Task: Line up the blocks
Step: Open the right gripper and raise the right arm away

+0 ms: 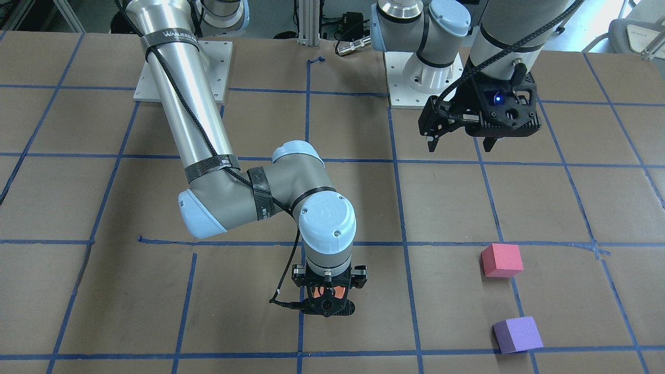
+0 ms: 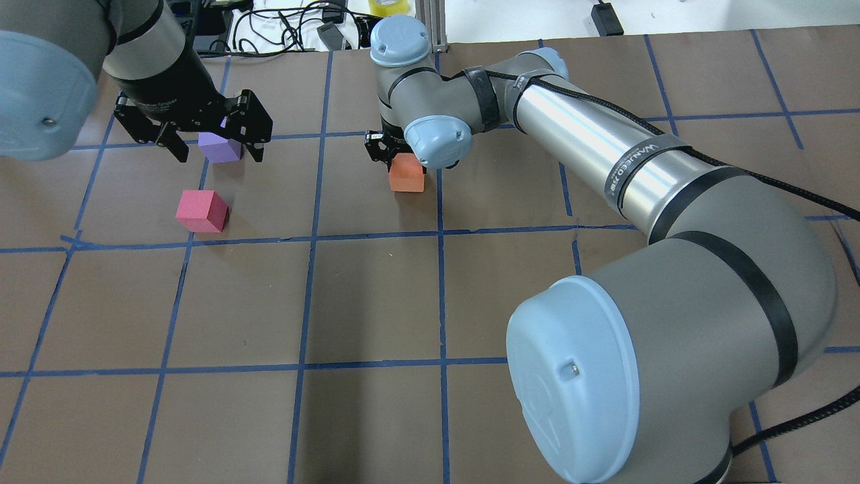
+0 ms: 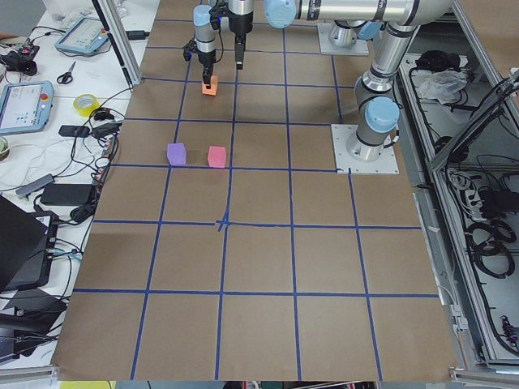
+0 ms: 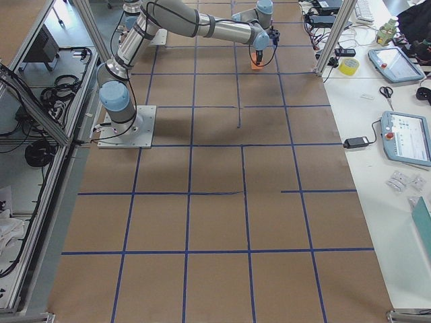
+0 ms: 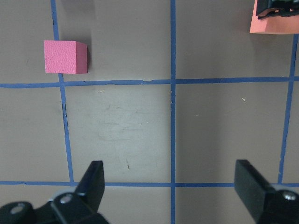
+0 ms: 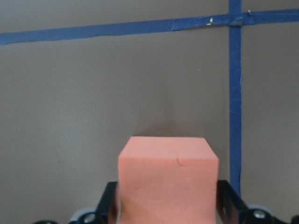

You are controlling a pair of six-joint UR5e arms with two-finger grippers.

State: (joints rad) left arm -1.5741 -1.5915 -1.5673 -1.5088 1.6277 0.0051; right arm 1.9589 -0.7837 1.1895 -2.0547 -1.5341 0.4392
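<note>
My right gripper (image 2: 395,160) is opening around the orange block (image 2: 406,176), low at the table near the middle of the far half. The right wrist view shows the orange block (image 6: 168,182) between both fingers. The red-pink block (image 2: 201,210) lies alone on the table on my left side. The purple block (image 2: 218,148) lies just beyond it, partly hidden behind my left gripper (image 2: 220,158). That gripper hangs above the table, open and empty. Its wrist view shows the red-pink block (image 5: 65,57) at upper left and the orange block (image 5: 275,21) at upper right.
The brown table carries a grid of blue tape lines (image 2: 440,269). The two arm base plates (image 1: 182,72) stand at the robot's edge. Cables and small devices (image 2: 282,27) lie past the far edge. The right arm's long links (image 2: 605,175) span the right half.
</note>
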